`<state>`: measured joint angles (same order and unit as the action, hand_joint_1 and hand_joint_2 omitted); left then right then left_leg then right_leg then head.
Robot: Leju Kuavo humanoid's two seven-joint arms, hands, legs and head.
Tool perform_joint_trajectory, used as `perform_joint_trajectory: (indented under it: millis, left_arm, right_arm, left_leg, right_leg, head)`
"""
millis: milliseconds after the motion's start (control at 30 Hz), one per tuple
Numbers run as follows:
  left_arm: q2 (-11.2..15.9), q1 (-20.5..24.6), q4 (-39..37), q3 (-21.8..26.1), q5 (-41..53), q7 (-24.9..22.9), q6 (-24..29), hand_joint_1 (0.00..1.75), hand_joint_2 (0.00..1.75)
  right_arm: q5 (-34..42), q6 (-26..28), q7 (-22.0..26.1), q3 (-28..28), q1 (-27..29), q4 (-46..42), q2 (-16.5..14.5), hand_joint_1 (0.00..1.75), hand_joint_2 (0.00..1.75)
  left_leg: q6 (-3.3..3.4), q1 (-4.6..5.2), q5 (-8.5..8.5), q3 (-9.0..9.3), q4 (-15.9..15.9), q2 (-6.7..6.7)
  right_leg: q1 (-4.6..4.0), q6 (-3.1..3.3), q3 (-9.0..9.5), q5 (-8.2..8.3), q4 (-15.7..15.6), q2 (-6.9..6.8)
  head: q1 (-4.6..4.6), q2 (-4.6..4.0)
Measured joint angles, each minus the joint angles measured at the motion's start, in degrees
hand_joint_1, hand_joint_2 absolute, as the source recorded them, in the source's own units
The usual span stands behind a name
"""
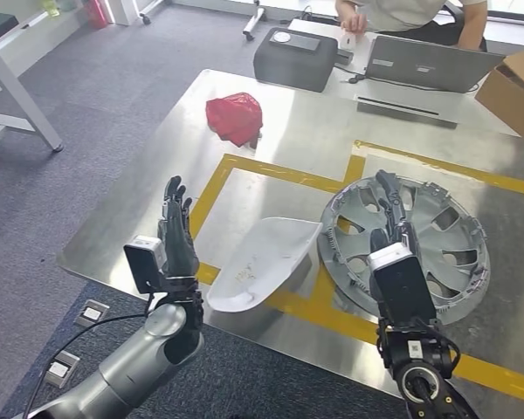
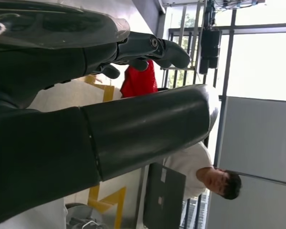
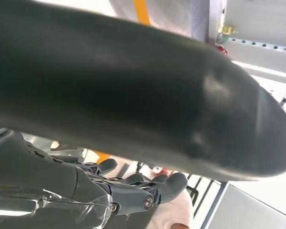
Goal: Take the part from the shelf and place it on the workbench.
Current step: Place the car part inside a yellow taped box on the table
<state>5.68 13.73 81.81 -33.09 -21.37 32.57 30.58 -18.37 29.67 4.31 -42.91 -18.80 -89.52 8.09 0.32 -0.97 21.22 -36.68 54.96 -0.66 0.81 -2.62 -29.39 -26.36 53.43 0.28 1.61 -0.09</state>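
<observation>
A white scoop-shaped part [image 1: 265, 260] lies on the steel workbench [image 1: 299, 140], across the yellow tape line near the front edge. A silver wheel cover [image 1: 447, 240] lies flat to its right. My left hand [image 1: 177, 231] is raised just left of the white part, fingers straight and apart, holding nothing. My right hand [image 1: 391, 209] is above the near left side of the wheel cover, fingers extended, with nothing in it. In the left wrist view the thumb [image 2: 145, 129] and fingers [image 2: 152, 47] stand apart. The right wrist view looks along the right thumb [image 3: 134, 95].
A red cloth [image 1: 234, 118] lies farther back on the bench. Beyond it are a black case [image 1: 295, 57], a laptop [image 1: 430, 63] and a cardboard box [image 1: 516, 87]. A person [image 1: 404, 13] sits at the far side. Grey carpet lies to the left.
</observation>
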Motion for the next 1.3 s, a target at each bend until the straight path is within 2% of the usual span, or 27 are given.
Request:
perform_joint_trajectory:
  millis: [167, 233, 267, 300, 367, 400, 433, 467, 533, 567, 600, 700, 733, 767, 800, 867, 900, 933, 967, 1000, 1067, 1100, 1133, 1200, 1233, 1267, 1300]
  left_arm:
    - [0.0, 0.0, 0.1, 0.0, 0.1, -0.6, 0.2, 0.00, 0.00]
    - [0.0, 0.1, 0.3, 0.0, 0.1, -0.7, 0.2, 0.00, 0.00]
    - [0.0, 0.1, 0.4, 0.0, 0.1, -0.7, 0.2, 0.00, 0.00]
    - [0.0, 0.1, 0.4, 0.0, 0.1, -0.8, 0.2, 0.00, 0.00]
    - [0.0, 0.1, 0.5, 0.0, 0.0, -0.9, 0.2, 0.00, 0.00]
    - [0.0, 0.0, 0.5, 0.0, 0.0, -1.0, 0.2, 0.00, 0.00]
    - [0.0, 0.0, 0.5, 0.0, 0.0, -1.0, 0.2, 0.00, 0.00]
    - [-0.1, -0.1, 0.5, 0.0, -0.1, -1.1, 0.2, 0.00, 0.00]
    - [-0.1, -0.1, 0.5, 0.0, -0.1, -1.1, 0.2, 0.00, 0.00]
    - [-0.1, 0.0, 0.5, 0.0, -0.1, -1.2, 0.2, 0.00, 0.00]
    - [-0.2, 0.0, 0.5, 0.0, -0.1, -1.2, 0.2, 0.00, 0.00]
    - [-0.2, 0.0, 0.5, 0.0, -0.2, -1.3, 0.4, 0.00, 0.00]
    - [-0.2, -0.1, 0.5, 0.0, -0.2, -1.4, 0.5, 0.00, 0.00]
    - [-0.2, -0.1, 0.6, 0.0, -0.1, -1.5, 0.7, 0.00, 0.00]
    - [-0.2, -0.1, 0.6, 0.0, -0.1, -1.6, 0.8, 0.00, 0.00]
    - [-0.2, -0.1, 0.6, 0.0, -0.1, -1.7, 1.2, 0.00, 0.00]
    - [-0.1, -0.2, 0.6, 0.0, -0.1, -1.7, 1.3, 0.00, 0.00]
    - [-0.1, -0.2, 0.6, 0.0, -0.2, -1.8, 1.4, 0.00, 0.00]
    - [-0.1, -0.2, 0.6, 0.0, -0.2, -1.8, 1.4, 0.00, 0.00]
    - [-0.1, -0.3, 0.6, 0.0, -0.2, -1.8, 1.4, 0.00, 0.00]
    - [-0.1, -0.2, 0.8, 0.0, -0.2, -1.8, 1.4, 0.00, 0.00]
    - [-0.1, -0.1, 1.0, 0.0, -0.2, -1.8, 1.4, 0.00, 0.00]
    - [-0.1, 0.0, 1.1, 0.0, -0.2, -1.8, 1.4, 0.00, 0.00]
    - [-0.1, 0.0, 1.2, 0.0, -0.2, -1.8, 1.4, 0.00, 0.00]
    - [-0.1, 0.0, 1.2, 0.0, -0.2, -1.8, 1.4, 0.00, 0.00]
    - [-0.1, 0.0, 1.2, 0.0, -0.2, -1.8, 1.4, 0.00, 0.00]
    - [-0.1, 0.0, 1.3, 0.0, -0.2, -1.8, 1.4, 0.00, 0.00]
  right_arm:
    - [0.2, -0.1, 0.0, 0.0, 0.2, -0.4, 0.0, 0.00, 0.00]
    - [0.2, -0.1, 0.0, 0.0, 0.3, -0.6, 0.0, 0.00, 0.00]
    - [0.2, -0.1, 0.0, 0.0, 0.3, -0.7, 0.0, 0.00, 0.00]
    - [0.2, -0.1, 0.0, 0.0, 0.4, -0.7, 0.0, 0.00, 0.00]
    - [0.2, -0.2, 0.0, 0.0, 0.7, -0.7, 0.1, 0.00, 0.00]
    - [0.2, -0.3, 0.0, 0.0, 0.9, -0.7, 0.1, 0.00, 0.00]
    - [0.2, -0.3, 0.0, 0.0, 1.1, -0.7, 0.1, 0.00, 0.00]
    - [0.2, -0.3, 0.0, 0.0, 1.1, -0.8, 0.1, 0.00, 0.00]
    - [0.2, -0.4, -0.1, 0.0, 1.1, -0.9, 0.1, 0.00, 0.00]
    - [0.2, -0.4, -0.1, 0.0, 1.2, -1.0, 0.1, 0.00, 0.00]
    - [0.2, -0.4, -0.2, 0.0, 1.2, -1.1, 0.1, 0.00, 0.00]
    - [0.2, -0.3, -0.3, 0.1, 1.4, -1.5, 0.2, 0.00, 0.00]
    - [0.2, -0.3, -0.3, 0.1, 1.4, -1.6, 0.2, 0.00, 0.00]
    - [0.2, -0.3, -0.3, 0.1, 1.5, -1.7, 0.2, 0.00, 0.00]
    - [0.2, -0.3, -0.3, 0.1, 1.5, -1.8, 0.2, 0.00, 0.00]
    - [0.2, -0.4, -0.3, 0.1, 1.7, -1.9, 0.2, 0.00, 0.00]
    - [0.2, -0.4, -0.3, 0.1, 1.7, -2.0, 0.2, 0.00, 0.00]
    - [0.2, -0.4, -0.3, 0.1, 1.8, -2.0, 0.2, 0.00, 0.00]
    - [0.2, -0.4, -0.3, 0.1, 1.9, -2.0, 0.2, 0.00, 0.00]
    - [0.2, -0.4, -0.3, 0.1, 1.9, -2.0, 0.2, 0.00, 0.00]
    - [0.3, -0.4, -0.3, 0.1, 1.9, -2.2, 0.2, 0.00, 0.00]
    - [0.3, -0.4, -0.3, 0.1, 1.9, -2.3, 0.2, 0.00, 0.00]
    - [0.3, -0.4, -0.3, 0.1, 1.9, -2.4, 0.2, 0.00, 0.00]
    - [0.3, -0.4, -0.3, 0.1, 1.9, -2.5, 0.2, 0.00, 0.00]
    - [0.3, -0.4, -0.3, 0.1, 1.9, -2.5, 0.2, 0.00, 0.00]
    - [0.3, -0.4, -0.3, 0.2, 1.9, -2.5, 0.2, 0.00, 0.00]
    - [0.3, -0.4, -0.3, 0.2, 1.9, -2.5, 0.3, 0.00, 0.00]
  left_leg:
    - [0.58, 0.32, 0.17, 0.07, 0.1, 0.02]
    - [0.98, 0.09, -0.09, 0.48, -0.6, 0.15]
    - [1.19, -0.06, -0.23, 0.71, -1.0, 0.24]
    - [1.31, -0.12, -0.31, 0.88, -1.1, 0.31]
    - [1.40, -0.04, -0.36, 0.91, -1.2, 0.36]
    - [1.38, -0.02, -0.38, 0.89, -1.2, 0.37]
    - [1.33, -0.04, -0.41, 0.87, -1.1, 0.38]
    - [1.23, -0.12, -0.46, 0.86, -1.1, 0.36]
    - [0.76, -0.25, -0.56, 0.78, -0.8, 0.27]
    - [0.37, -0.26, -0.69, 0.74, -0.7, 0.19]
    - [-0.07, -0.22, -0.87, 0.67, -0.6, 0.12]
    - [-1.44, -0.30, -1.54, 0.43, -0.6, 0.04]
    - [-1.79, -0.39, -0.85, 0.04, -0.1, 0.10]
    - [-2.03, -0.48, 0.79, -0.73, 1.5, 0.18]
    - [-2.18, -0.54, 3.27, -1.90, 4.4, 0.26]
    - [-2.40, -0.50, 8.59, -4.63, 12.5, 0.31]
    - [-2.45, -0.49, 9.99, -5.34, 15.7, 0.31]
    - [-2.40, -0.45, 10.21, -5.09, 17.1, 0.31]
    - [-2.23, -0.41, 9.41, -3.70, 16.3, 0.31]
    - [-1.92, -0.34, 8.08, -1.20, 13.2, 0.31]
    - [-1.07, 0.06, 6.46, 4.96, 4.5, 0.33]
    - [-0.66, 0.32, 6.14, 6.99, 1.4, 0.32]
    - [-0.31, 0.58, 6.15, 8.03, -0.4, 0.29]
    - [0.35, 0.77, 5.51, 7.77, -1.1, 0.25]
    - [0.66, 0.68, 5.07, 7.54, -1.4, 0.35]
    - [0.98, 0.54, 4.47, 7.15, -1.7, 0.46]
    - [1.27, 0.36, 3.82, 6.66, -2.0, 0.59]
  right_leg:
    - [0.29, -0.57, 0.23, 0.01, -0.2, 0.02]
    - [0.35, -0.86, 0.04, -0.84, 0.7, 0.00]
    - [0.36, -0.94, -0.72, -2.28, 2.7, 0.00]
    - [0.37, -0.96, -2.06, -4.29, 6.0, -0.02]
    - [0.34, -1.04, -5.72, -8.31, 14.4, -0.01]
    - [0.36, -1.10, -6.87, -9.03, 17.0, -0.02]
    - [0.40, -1.14, -7.02, -8.58, 17.6, -0.02]
    - [0.49, -1.15, -5.92, -6.99, 15.6, -0.03]
    - [0.68, -1.21, -1.54, -3.13, 7.2, -0.01]
    - [0.64, -1.02, 0.14, -1.70, 3.9, 0.15]
    - [0.55, -0.80, 1.07, -1.04, 1.8, 0.30]
    - [0.22, 0.51, 0.53, -0.32, 1.4, 0.57]
    - [0.25, 1.08, 0.17, 0.08, 1.4, 0.51]
    - [0.29, 1.66, -0.28, 0.56, 1.3, 0.41]
    - [0.35, 2.16, -0.84, 1.07, 1.2, 0.29]
    - [0.13, 2.65, -2.16, 2.01, 1.2, 0.16]
    - [-0.02, 2.73, -2.84, 2.49, 1.3, 0.13]
    - [-0.18, 2.75, -3.52, 2.98, 1.3, 0.12]
    - [-0.32, 2.74, -4.16, 3.46, 1.3, 0.12]
    - [-0.42, 2.67, -4.70, 3.91, 1.3, 0.14]
    - [-0.56, 2.36, -5.42, 4.71, 1.4, 0.15]
    - [-0.60, 2.09, -5.56, 5.10, 1.3, 0.14]
    - [-0.58, 1.77, -5.62, 5.46, 1.3, 0.12]
    - [-0.54, 1.02, -5.68, 6.24, 1.0, 0.13]
    - [-0.48, 0.71, -5.96, 6.04, 1.1, 0.15]
    - [-0.46, 0.43, -6.47, 4.84, 2.1, 0.15]
    - [-0.43, 0.21, -7.31, 2.56, 4.4, 0.14]
  head:
    - [0.01, 0.00]
    - [-0.03, 0.00]
    - [-0.11, 0.00]
    - [-0.19, 0.00]
    - [-0.32, 0.00]
    - [-0.33, 0.00]
    - [-0.33, 0.00]
    - [-0.33, 0.00]
    - [-0.37, 0.00]
    - [-0.34, 0.00]
    - [-0.32, 0.00]
    - [-0.14, 0.00]
    - [-0.07, 0.00]
    - [0.05, 0.00]
    - [0.21, 0.00]
    - [0.56, 0.00]
    - [0.65, 0.00]
    - [0.71, 0.00]
    - [0.79, 0.00]
    - [0.88, 0.00]
    - [1.14, 0.00]
    - [1.18, 0.00]
    - [1.21, 0.00]
    - [1.10, 0.00]
    - [1.09, 0.00]
    - [0.90, 0.00]
    - [0.68, 0.00]
